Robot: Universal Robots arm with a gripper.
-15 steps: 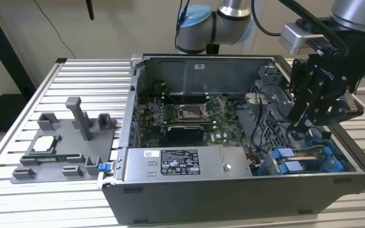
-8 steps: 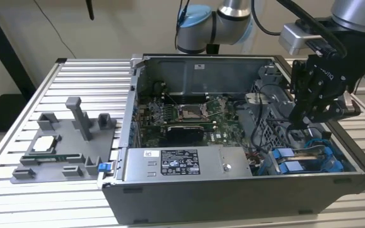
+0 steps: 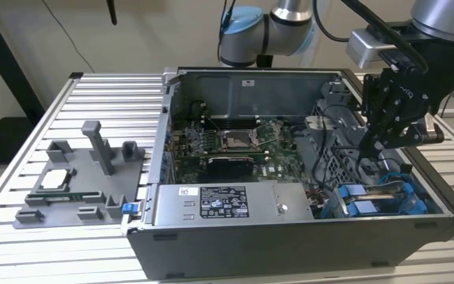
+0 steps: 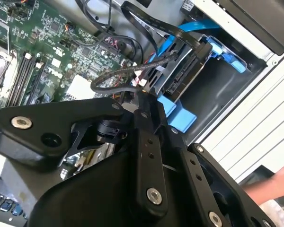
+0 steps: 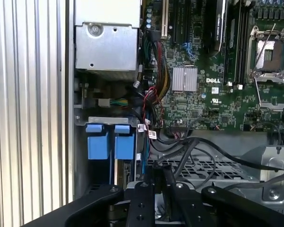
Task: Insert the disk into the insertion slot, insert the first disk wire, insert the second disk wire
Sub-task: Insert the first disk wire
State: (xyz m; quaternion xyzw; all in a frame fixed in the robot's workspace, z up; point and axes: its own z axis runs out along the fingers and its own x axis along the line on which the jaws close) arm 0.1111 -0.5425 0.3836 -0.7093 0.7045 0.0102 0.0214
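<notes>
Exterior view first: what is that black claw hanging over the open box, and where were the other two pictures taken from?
That is a grey robot arm whose black gripper reaches into an open dark grey computer case on a ribbed aluminium table. Both wrist views come from cameras riding on the arm. The gripper hovers by the rectangular disk in its bright blue plastic carrier, apparently seated in the dark metal drive bay, beside a black cable. Whether it holds anything, I cannot tell.
</notes>
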